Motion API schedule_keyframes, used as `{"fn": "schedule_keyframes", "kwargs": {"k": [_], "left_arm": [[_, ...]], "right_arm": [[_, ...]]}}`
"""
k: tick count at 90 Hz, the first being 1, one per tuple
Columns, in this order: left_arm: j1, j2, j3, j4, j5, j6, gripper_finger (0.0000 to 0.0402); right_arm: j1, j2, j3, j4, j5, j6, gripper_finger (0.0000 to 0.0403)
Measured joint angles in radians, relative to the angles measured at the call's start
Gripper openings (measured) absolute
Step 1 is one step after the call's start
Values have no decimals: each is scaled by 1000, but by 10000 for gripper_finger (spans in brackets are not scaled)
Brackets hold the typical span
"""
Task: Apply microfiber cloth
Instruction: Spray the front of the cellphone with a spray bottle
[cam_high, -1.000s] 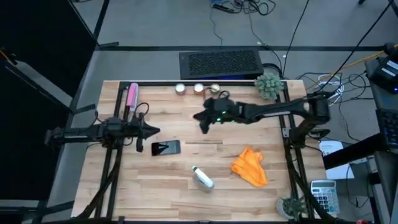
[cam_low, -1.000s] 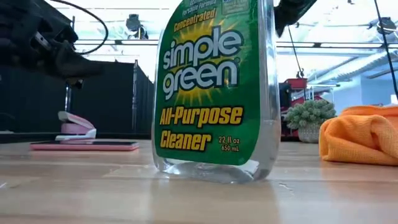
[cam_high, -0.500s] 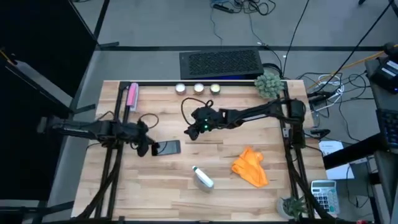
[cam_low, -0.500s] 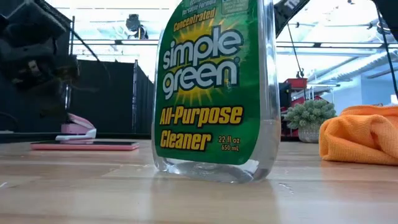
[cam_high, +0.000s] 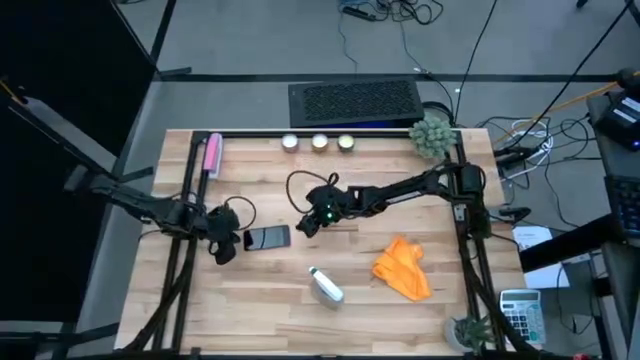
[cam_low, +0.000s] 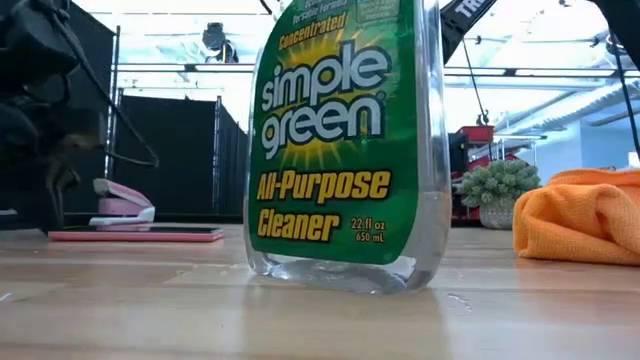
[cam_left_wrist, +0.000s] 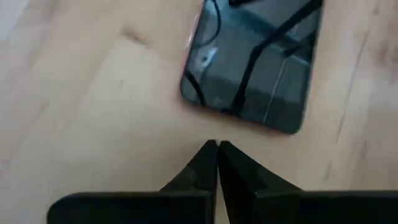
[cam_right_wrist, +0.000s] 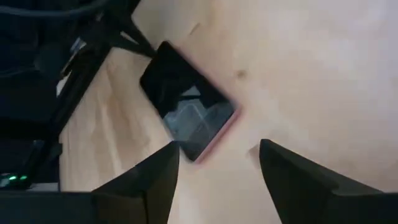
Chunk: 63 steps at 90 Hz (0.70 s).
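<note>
My right gripper (cam_high: 307, 224) hangs near the middle of the table (cam_high: 400, 195), fingers spread apart with nothing between them, and the right wrist view looks past them at the phone (cam_high: 267, 238) lying flat just beside. The cloth (cam_high: 402, 267) I need is not in front of me: in the high view it sits well apart toward the table's near right part, on the far side of my gripper from the phone, so I judge I must swing back toward my own base side and forward to reach it. My right arm is plainly the nearer one; my left gripper (cam_high: 224, 247) is low at the phone's left end, fingers pressed together and empty, with the phone and the spray bottle (cam_high: 326, 285) between it and the cloth. The cloth is a bright orange, soft heap, crumpled rather than spread, its longer run slanting from its upper end near the table's middle down toward the near right corner. In the low view its folds rise in a rounded mound (cam_low: 578, 216), which I judge gives me a ridge to pinch.
</note>
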Motion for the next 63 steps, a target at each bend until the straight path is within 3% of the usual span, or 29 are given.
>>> {"fn": "schedule_keyframes", "kwargs": {"k": [25,63], "left_arm": [[-5,186,3,209,-18,33,0],[-5,312,5,391,-45,103,0]], "right_arm": [[48,111,4,129,23,231,206],[64,119,0,118,36,264,206]]}}
